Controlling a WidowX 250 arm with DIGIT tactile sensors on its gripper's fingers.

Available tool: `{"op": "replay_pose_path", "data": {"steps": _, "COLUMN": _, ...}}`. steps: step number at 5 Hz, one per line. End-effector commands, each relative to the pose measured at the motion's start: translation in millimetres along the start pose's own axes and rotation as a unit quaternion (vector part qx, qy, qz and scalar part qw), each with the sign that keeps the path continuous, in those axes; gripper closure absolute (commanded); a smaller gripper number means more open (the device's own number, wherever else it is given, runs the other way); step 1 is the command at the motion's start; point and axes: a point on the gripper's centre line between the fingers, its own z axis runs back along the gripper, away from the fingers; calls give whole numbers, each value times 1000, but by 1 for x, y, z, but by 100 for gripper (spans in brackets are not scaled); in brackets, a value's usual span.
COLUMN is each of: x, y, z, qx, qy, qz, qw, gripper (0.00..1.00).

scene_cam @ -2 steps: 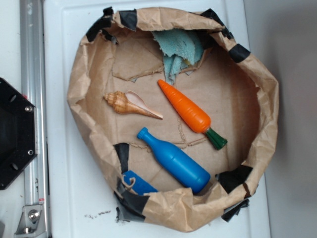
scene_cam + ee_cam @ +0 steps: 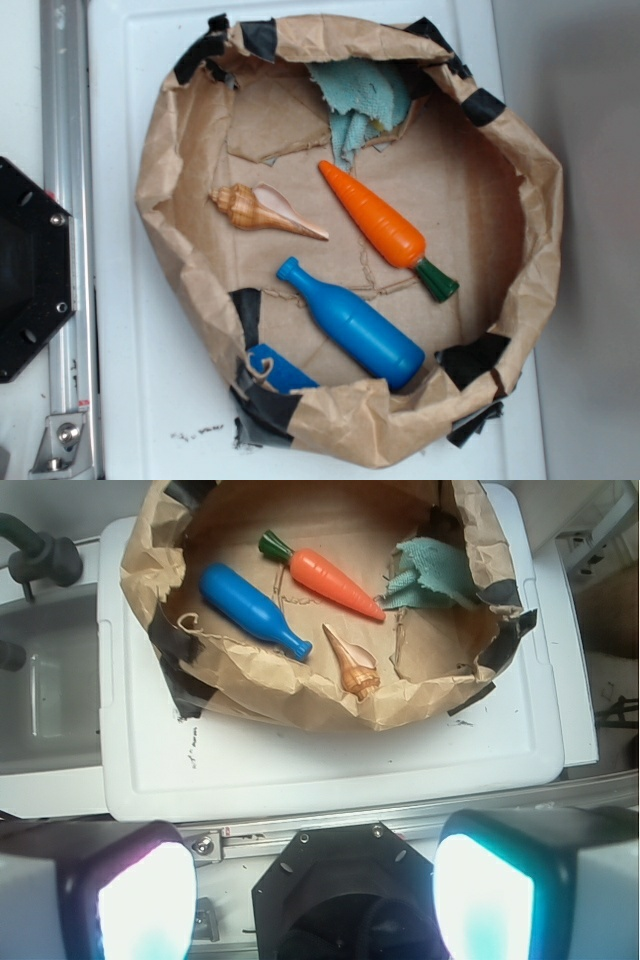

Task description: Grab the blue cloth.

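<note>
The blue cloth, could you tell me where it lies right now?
In the exterior view the blue cloth lies bunched against the top rim of the brown paper basket, just above the carrot's orange tip; the wrist view shows it at right.

The cloth (image 2: 362,100) is pale teal-blue with a coarse weave. The carrot (image 2: 378,222) is orange with a dark green stem. The bottle (image 2: 352,326) and tag (image 2: 281,369) are bright blue. The shell (image 2: 262,211) is tan with brown banding. The bag (image 2: 175,200) is brown, patched with black tape, on a white worktop (image 2: 125,330).
</note>
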Motion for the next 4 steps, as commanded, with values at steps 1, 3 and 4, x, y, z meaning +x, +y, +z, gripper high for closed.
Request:
{"op": "replay_pose_path", "data": {"steps": 1, "x": 93, "y": 21, "z": -77, "qx": 9, "qy": -102, "qz": 144, "qw": 984, "gripper": 0}}
{"op": "replay_pose_path", "data": {"steps": 3, "x": 129, "y": 66, "z": -123, "qx": 51, "qy": -178, "qz": 312, "qw": 932, "gripper": 0}}
{"op": "replay_pose_path", "data": {"steps": 4, "x": 141, "y": 74, "z": -154, "qx": 84, "qy": -162, "qz": 353, "qw": 918, "gripper": 0}}
